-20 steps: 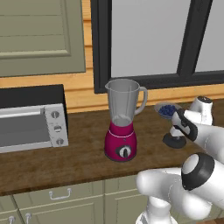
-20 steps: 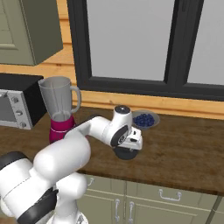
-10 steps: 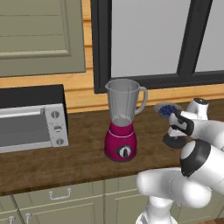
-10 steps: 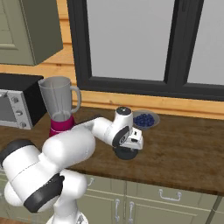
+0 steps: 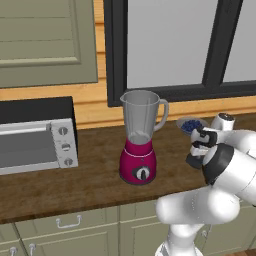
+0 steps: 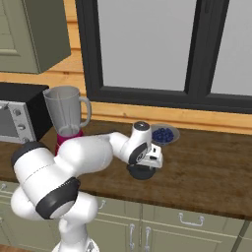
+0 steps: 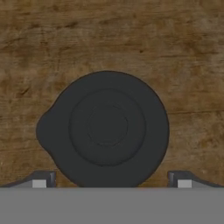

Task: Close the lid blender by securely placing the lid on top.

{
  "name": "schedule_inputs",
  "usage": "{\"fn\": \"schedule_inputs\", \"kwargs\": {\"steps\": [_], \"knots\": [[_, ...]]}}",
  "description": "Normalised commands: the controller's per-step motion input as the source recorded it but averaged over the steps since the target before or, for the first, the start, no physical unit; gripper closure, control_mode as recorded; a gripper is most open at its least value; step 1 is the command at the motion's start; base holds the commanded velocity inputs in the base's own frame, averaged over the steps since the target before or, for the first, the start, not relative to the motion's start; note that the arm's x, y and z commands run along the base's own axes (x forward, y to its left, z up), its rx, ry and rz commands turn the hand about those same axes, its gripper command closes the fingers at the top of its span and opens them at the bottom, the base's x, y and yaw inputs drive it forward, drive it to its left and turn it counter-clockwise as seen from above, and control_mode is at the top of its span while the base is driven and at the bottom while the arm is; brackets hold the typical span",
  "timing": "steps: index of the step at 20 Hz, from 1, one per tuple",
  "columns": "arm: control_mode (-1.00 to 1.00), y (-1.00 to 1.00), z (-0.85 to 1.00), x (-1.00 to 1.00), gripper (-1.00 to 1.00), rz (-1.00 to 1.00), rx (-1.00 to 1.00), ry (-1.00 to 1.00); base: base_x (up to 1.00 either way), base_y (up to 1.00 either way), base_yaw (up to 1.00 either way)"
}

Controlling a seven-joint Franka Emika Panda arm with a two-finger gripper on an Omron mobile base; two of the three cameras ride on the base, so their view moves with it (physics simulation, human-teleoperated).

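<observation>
Dark-framed window (image 5: 170,45) above wooden counter (image 5: 60,185).

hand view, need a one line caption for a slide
Open end effector poised above the black lid lying on the wooden counter, fingertips straddling it.

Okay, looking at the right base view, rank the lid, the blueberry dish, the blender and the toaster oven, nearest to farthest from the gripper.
1. Lid, right under the gripper.
2. Dish, just behind it by the window.
3. Blender, along the counter to the left.
4. Toaster oven, far left, beyond the blender.

Lid (image 7: 107,129), blender (image 5: 139,137) on counter (image 7: 109,39)
</observation>
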Motion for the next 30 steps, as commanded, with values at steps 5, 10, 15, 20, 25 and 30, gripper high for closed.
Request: {"fn": "schedule_inputs", "kwargs": {"steps": [5, 10, 15, 20, 25, 30], "knots": [[-1.00, 0.00, -0.20, 0.14, -1.00, 0.00, 0.00, 0.00, 0.00, 0.00, 0.00], [-1.00, 0.00, -0.25, 0.09, -1.00, 0.00, 0.00, 0.00, 0.00, 0.00, 0.00], [-1.00, 0.00, -0.27, 0.08, 1.00, 0.00, 0.00, 0.00, 0.00, 0.00, 0.00], [-1.00, 0.00, -0.27, 0.11, 1.00, 0.00, 0.00, 0.00, 0.00, 0.00, 0.00], [-1.00, 0.00, -0.27, 0.13, 1.00, 0.00, 0.00, 0.00, 0.00, 0.00, 0.00], [-1.00, 0.09, -0.38, 0.08, 1.00, 0.00, -0.02, 0.00, 0.00, 0.00, 0.00]]}}
